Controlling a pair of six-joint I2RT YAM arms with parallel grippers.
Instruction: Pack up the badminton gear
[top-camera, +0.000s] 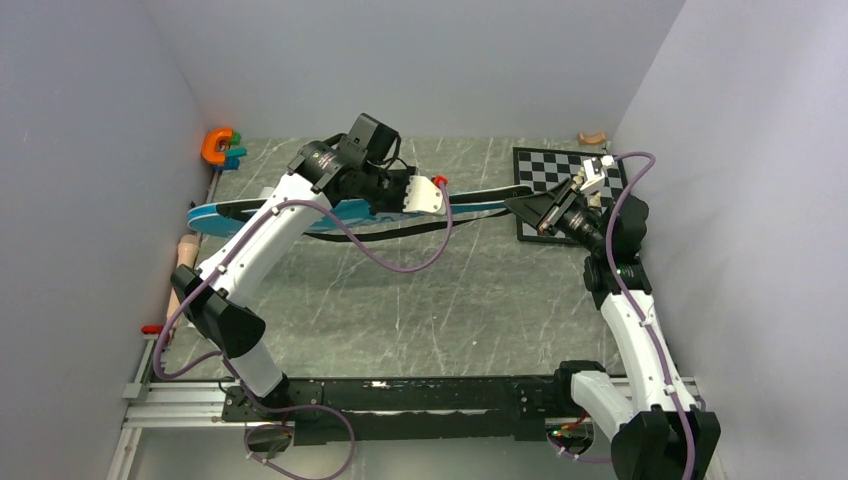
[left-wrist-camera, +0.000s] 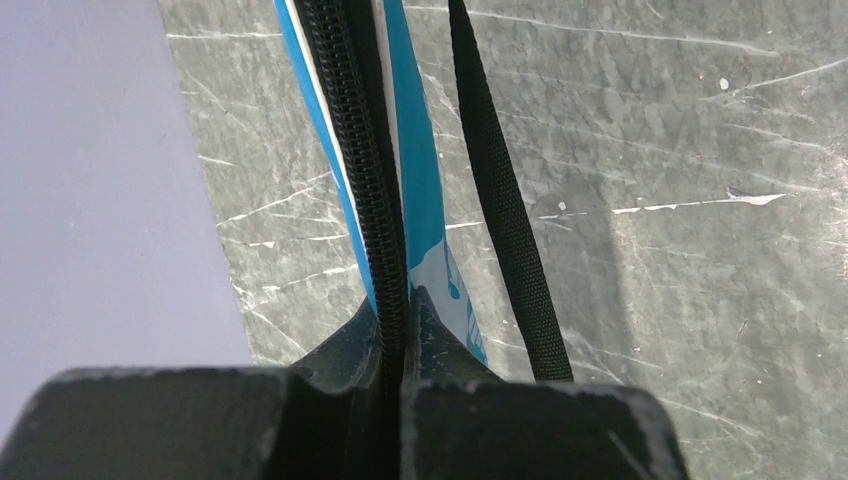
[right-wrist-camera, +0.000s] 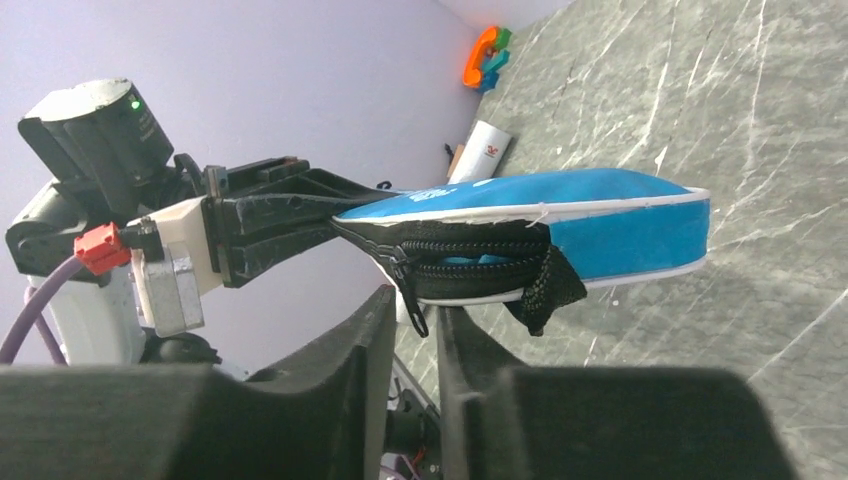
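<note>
The blue bag (top-camera: 215, 217) stretches leftwards from the chessboard (top-camera: 560, 170) over the desk (top-camera: 450, 300). The left end effector (left-wrist-camera: 395, 312) is pressed together on its black zipper (left-wrist-camera: 365, 170). Beside the chessboard, the right end effector (right-wrist-camera: 418, 335) stands narrowly spread around the zipper pull (right-wrist-camera: 417, 318); I cannot tell if it pinches it.

The left gripper (left-wrist-camera: 395, 322) is pinching the blue bag (left-wrist-camera: 422, 190) along its zipper (left-wrist-camera: 358, 150), its black strap (left-wrist-camera: 498, 200) hanging above the surface (left-wrist-camera: 690, 260).
</note>
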